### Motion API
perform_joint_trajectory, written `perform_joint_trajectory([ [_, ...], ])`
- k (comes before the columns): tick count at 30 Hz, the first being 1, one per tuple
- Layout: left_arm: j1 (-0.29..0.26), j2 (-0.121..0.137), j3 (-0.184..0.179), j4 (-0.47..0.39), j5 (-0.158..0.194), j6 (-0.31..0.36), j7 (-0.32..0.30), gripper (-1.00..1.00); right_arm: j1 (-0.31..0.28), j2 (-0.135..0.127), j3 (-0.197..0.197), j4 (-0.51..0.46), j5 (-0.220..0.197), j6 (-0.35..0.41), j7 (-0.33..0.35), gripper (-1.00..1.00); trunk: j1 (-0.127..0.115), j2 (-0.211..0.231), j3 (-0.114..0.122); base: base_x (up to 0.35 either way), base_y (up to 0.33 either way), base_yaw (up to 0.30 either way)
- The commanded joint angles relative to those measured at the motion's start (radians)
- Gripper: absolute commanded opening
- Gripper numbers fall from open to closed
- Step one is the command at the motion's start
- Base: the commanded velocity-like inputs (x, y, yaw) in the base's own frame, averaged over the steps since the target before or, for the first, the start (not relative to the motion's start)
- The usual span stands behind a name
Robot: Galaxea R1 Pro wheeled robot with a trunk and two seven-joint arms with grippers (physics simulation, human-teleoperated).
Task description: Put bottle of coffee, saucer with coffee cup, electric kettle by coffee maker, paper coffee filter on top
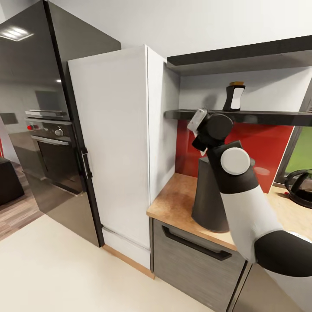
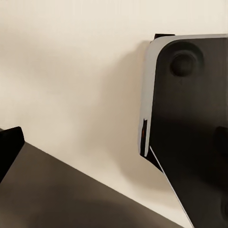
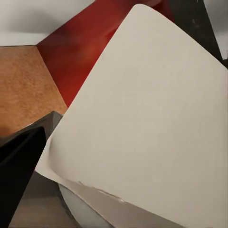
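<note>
White paper coffee filter (image 3: 142, 123) takes up most of the right wrist view, a flat sheet with a rounded corner, tilted diagonally; one dark finger (image 3: 21, 166) shows at its edge, so the right gripper (image 1: 200, 125) seems to pinch it, though the jaws themselves are hidden. In the head view the right arm (image 1: 247, 208) rises over the wooden countertop (image 1: 173, 201), its wrist above the dark, upright, tapering coffee maker (image 1: 208, 199), whose right side the arm covers. Beyond, the bottle of coffee (image 1: 234, 96) stands upright on the dark shelf (image 1: 260, 116). The electric kettle (image 1: 301, 186) is cut off at the frame's right edge. The left wrist view gives dark panels over pale floor; whether that gripper is spread, I cannot tell.
</note>
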Motion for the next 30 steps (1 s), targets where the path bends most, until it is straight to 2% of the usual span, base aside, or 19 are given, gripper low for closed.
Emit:
perform_joint_trajectory([
  [1, 0.001, 0.000, 0.000, -0.001, 0.004, -0.001, 0.000, 1.00, -0.013, -0.002, 0.001, 0.000, 0.011, 0.005, 0.016, -1.00, 0.000, 0.000, 0.000, 0.000, 0.000, 0.000],
  [4, 0.001, 0.000, 0.000, -0.001, 0.004, -0.001, 0.000, 1.00, -0.039, -0.006, -0.012, 0.004, 0.011, -0.024, 0.022, -1.00, 0.000, 0.000, 0.000, 0.000, 0.000, 0.000],
  [6, 0.001, 0.000, 0.000, -0.001, 0.004, -0.001, 0.000, 1.00, -0.047, -0.010, -0.046, 0.006, 0.013, -0.068, 0.023, -1.00, 0.000, 0.000, 0.000, 0.000, 0.000, 0.000],
  [8, 0.001, -0.001, 0.000, -0.001, 0.004, -0.001, 0.000, 1.00, -0.051, -0.012, -0.096, 0.008, 0.015, -0.118, 0.025, -1.00, 0.000, 0.000, 0.000, 0.000, 0.000, 0.000],
  [10, 0.001, -0.001, 0.000, -0.001, 0.004, -0.001, 0.000, 1.00, -0.053, -0.014, -0.114, 0.009, 0.025, -0.138, 0.026, -1.00, 0.000, 0.000, 0.000, 0.000, 0.000, 0.000],
  [13, 0.001, -0.001, 0.000, -0.001, 0.004, 0.000, 0.000, 1.00, -0.054, -0.016, -0.121, 0.009, 0.071, -0.149, 0.027, -1.00, 0.000, 0.000, 0.000, 0.000, 0.000, 0.000],
  [17, 0.001, -0.001, 0.000, -0.001, 0.004, 0.000, 0.000, 1.00, -0.054, -0.016, -0.121, 0.025, 0.101, -0.153, 0.027, -1.00, 0.000, 0.000, 0.000, 0.000, 0.000, 0.000],
  [30, 0.000, -0.001, 0.000, -0.001, 0.004, 0.000, 0.000, 1.00, -0.052, -0.016, -0.122, 0.060, 0.111, -0.154, 0.028, -1.00, 0.000, 0.000, 0.000, 0.031, 0.029, 0.000],
])
